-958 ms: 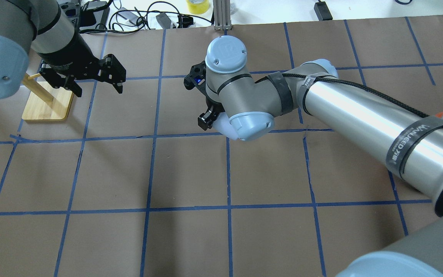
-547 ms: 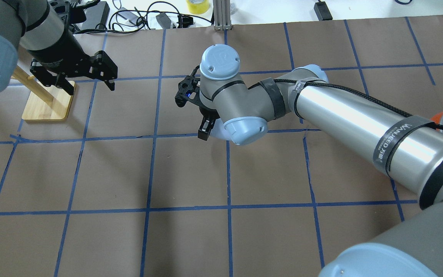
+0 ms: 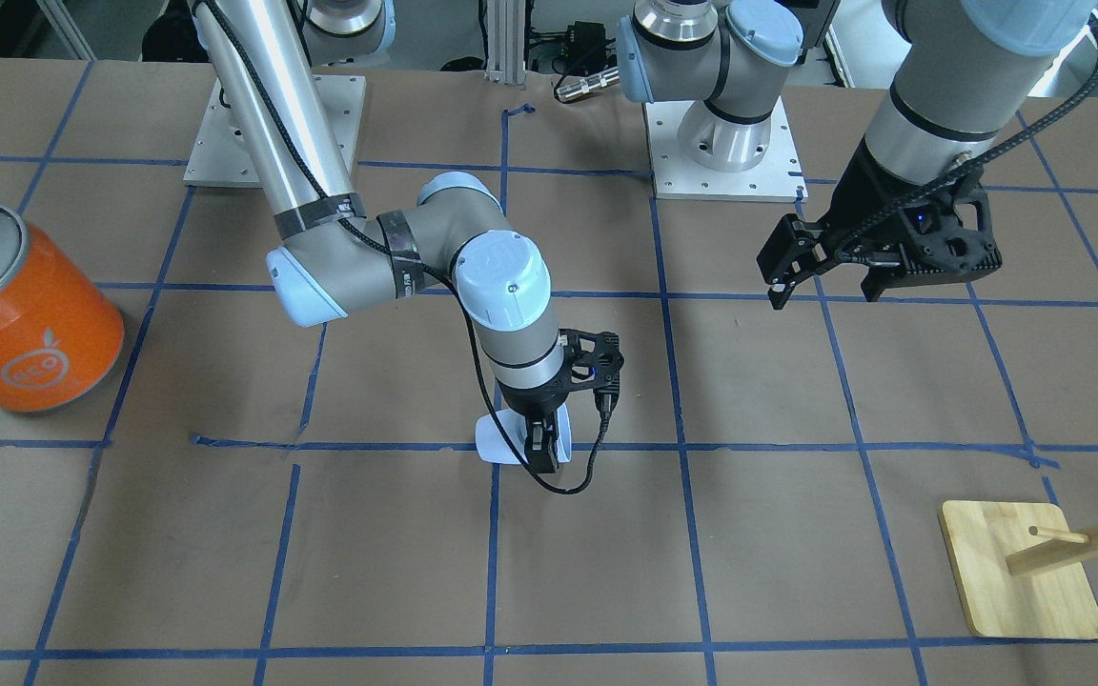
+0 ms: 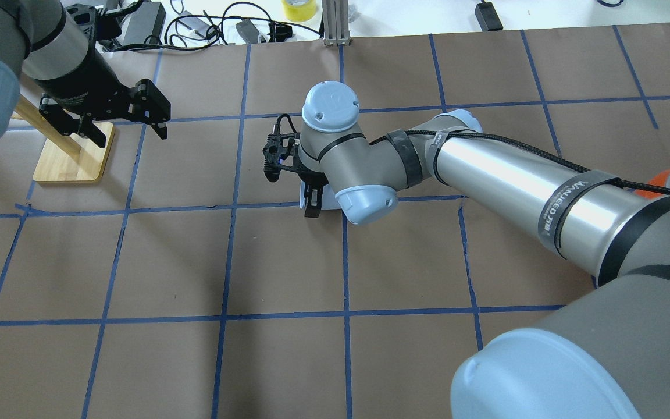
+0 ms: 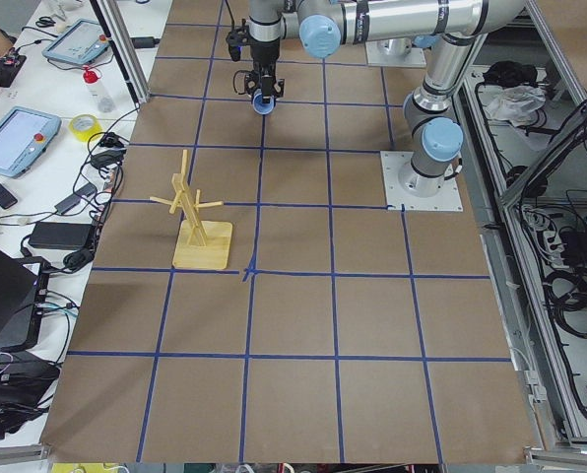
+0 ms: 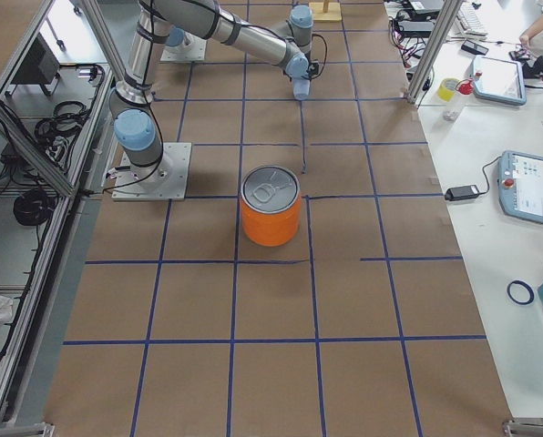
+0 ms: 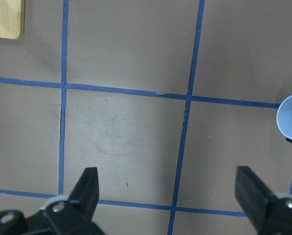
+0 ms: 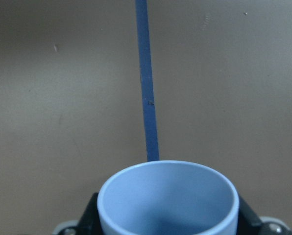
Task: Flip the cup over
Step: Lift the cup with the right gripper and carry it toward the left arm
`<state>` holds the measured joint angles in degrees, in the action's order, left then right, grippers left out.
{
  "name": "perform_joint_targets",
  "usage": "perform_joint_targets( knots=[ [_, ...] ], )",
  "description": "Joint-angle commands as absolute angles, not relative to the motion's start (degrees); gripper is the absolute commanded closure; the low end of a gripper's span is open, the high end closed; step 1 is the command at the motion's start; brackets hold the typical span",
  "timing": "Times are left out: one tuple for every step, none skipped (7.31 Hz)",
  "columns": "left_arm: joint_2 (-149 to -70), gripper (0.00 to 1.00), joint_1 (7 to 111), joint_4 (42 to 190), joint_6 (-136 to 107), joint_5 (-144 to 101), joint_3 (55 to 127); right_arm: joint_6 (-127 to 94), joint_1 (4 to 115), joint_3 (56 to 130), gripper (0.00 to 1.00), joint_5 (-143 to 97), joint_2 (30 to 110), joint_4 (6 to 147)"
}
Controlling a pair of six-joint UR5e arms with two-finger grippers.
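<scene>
The pale lavender-blue cup is near the table's middle, on a blue tape line. My right gripper is shut on it, one finger on each side of the cup. The right wrist view looks into its open mouth, with the fingers on both sides. From overhead, the right wrist hides most of the cup and the right gripper. I cannot tell whether the cup touches the table. My left gripper is open and empty, raised at the far left; it also shows in its wrist view, with the cup at the right edge.
A wooden peg stand on a flat base sits just beside the left gripper. A large orange can with a silver lid stands on the robot's right side. Cables and tape lie beyond the table's far edge.
The right wrist has turned and carried the cup a little left and nearer the robot. The left gripper has drawn back to the left, toward the peg stand.
</scene>
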<state>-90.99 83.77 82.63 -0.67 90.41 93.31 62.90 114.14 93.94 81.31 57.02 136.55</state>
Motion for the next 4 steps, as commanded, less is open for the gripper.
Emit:
perform_joint_targets(
  knots=[
    [-90.5,0.00,83.8,83.2,-0.8,90.7,93.4,64.7,114.1,93.9,0.65,81.3,56.5,137.2],
    [-90.7,0.00,83.8,83.0,-1.1,90.7,93.5,64.2,114.2,93.9,0.30,81.3,56.6,137.2],
    [-91.0,0.00,83.8,82.6,-1.1,90.7,93.5,64.1,114.2,93.9,0.27,81.3,56.8,137.1],
    [-90.9,0.00,83.8,83.4,-1.1,90.4,93.5,63.6,114.3,93.8,0.16,81.1,57.0,137.2]
  ],
)
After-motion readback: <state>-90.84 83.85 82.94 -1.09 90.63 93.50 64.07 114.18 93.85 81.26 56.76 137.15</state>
